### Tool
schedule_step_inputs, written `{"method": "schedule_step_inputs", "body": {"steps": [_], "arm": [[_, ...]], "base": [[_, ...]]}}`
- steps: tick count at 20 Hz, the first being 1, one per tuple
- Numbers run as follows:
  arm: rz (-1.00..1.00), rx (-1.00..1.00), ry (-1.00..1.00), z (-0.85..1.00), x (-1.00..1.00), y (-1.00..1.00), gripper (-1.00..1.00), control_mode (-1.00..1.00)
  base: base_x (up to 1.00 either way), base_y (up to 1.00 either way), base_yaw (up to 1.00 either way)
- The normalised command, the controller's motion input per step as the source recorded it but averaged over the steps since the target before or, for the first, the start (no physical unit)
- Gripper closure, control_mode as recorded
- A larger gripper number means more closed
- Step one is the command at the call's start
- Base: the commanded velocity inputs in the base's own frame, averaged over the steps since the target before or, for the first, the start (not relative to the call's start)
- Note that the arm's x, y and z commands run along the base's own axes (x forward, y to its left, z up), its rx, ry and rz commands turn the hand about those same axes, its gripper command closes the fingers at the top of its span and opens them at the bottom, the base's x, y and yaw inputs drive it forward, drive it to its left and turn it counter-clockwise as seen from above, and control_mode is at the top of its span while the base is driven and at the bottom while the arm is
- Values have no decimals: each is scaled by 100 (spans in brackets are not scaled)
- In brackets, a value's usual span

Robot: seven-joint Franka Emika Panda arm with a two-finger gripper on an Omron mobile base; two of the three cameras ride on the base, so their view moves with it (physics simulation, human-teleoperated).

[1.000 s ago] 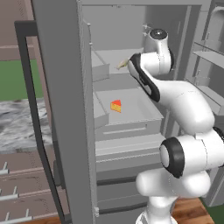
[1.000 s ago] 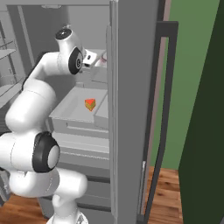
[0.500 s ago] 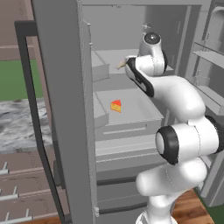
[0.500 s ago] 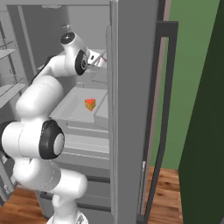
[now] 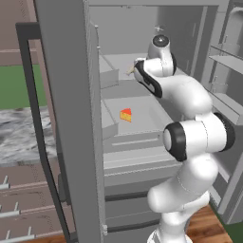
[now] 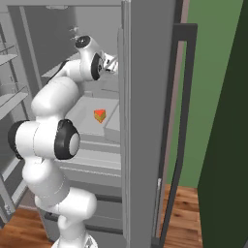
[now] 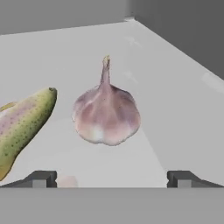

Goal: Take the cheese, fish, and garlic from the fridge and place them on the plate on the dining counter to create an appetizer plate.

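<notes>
Floor: I see wood planks point(image 6: 191, 213) at the lower right.
Wall: green panel point(image 6: 213, 58) beside the opening (flat, plain).
Counter: marble top point(image 5: 16, 133) at left.

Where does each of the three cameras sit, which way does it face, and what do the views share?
Left base view: behind the arm on its left, facing into the open fridge; the white arm rises at lower right, reaching over the cheese toward the upper shelf.
Right base view: behind the arm on its right, facing the same fridge; the arm rises at lower left.
Hand view: on the hand, looking along the open gripper at the garlic and fish on a shelf; fingertips show at the bottom.
Shared: both base views show the cheese, arm and fridge.
</notes>
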Motion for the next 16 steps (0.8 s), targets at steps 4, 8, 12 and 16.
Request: {"method": "schedule_step_inputs", "body": {"steps": [4,8,12,16], "arm": [[0,0,0,0,62,-14,-100,-100],[0,0,0,0,61,-1,-100,-100],[0,0,0,0,55,0,-100,-100],[0,0,0,-3,26,-1,-100,-100]], "base": [[0,0,0],[0,0,0],[0,0,0],[0,0,0]]}}
